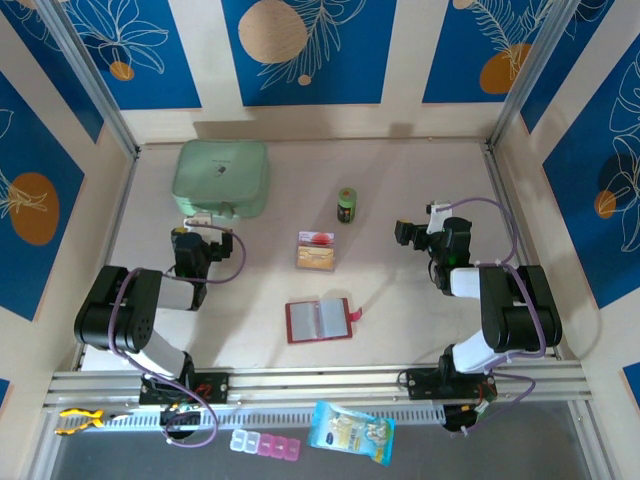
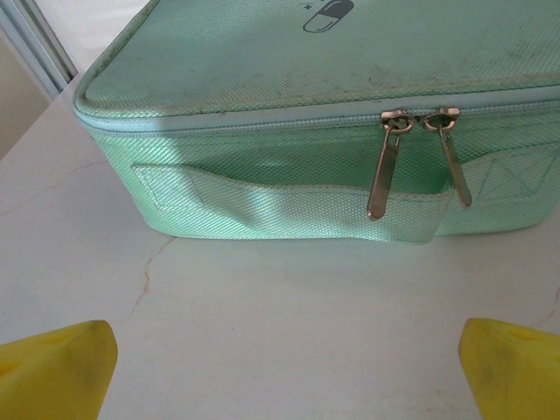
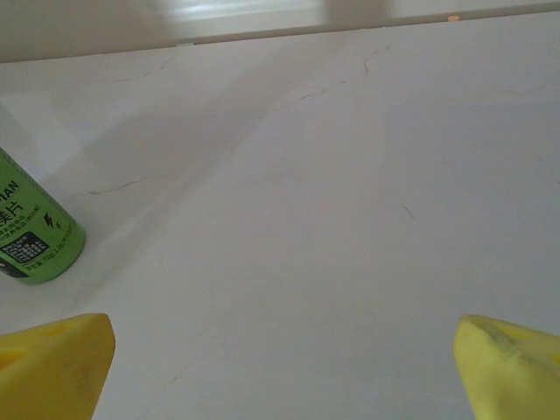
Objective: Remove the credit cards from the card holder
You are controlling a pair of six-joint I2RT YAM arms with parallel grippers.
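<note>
The dark-red card holder [image 1: 318, 320] lies open like a booklet at the table's front centre, clear sleeves facing up and snap tab to its right. The credit cards [image 1: 315, 250], tan-orange and white with red, lie just beyond it on the table, apart from the holder. My left gripper [image 1: 198, 222] [image 2: 284, 376] stands open at the left, yellow fingertips [image 2: 57, 367] wide apart over bare table, facing the mint-green case. My right gripper [image 1: 420, 222] [image 3: 280, 372] is open at the right, with nothing between its fingertips [image 3: 512, 367].
A mint-green zip case [image 1: 222, 178] [image 2: 306, 131] sits at the back left, its two zipper pulls close in front of my left gripper. A small green bottle [image 1: 346, 205] [image 3: 31, 232] stands behind the cards. A blue packet [image 1: 350, 432] and a pill box [image 1: 265, 445] lie on the front ledge.
</note>
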